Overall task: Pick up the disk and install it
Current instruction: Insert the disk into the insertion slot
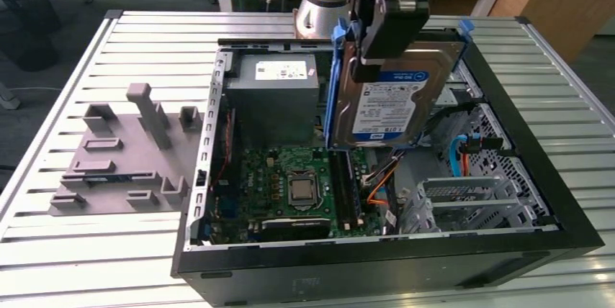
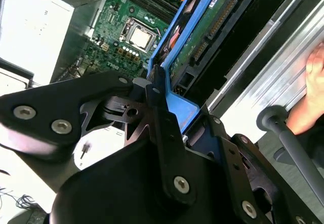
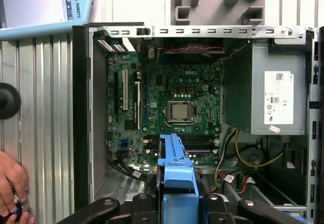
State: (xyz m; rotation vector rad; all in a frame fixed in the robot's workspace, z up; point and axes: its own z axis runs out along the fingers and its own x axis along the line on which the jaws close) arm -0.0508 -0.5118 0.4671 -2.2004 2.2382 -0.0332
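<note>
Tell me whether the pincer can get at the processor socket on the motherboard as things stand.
Probably not: the pincer is shut on the disk, held upright over the open case, so it has no free grip. The socket itself lies uncovered on the motherboard.

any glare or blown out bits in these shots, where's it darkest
Second wrist view: the power supply washes out near white, while the gripper, shut on the disk, reads as dark silhouette. Exterior view: even light, the table slats shine palely. First wrist view: the motherboard is evenly lit, no glare.
</note>
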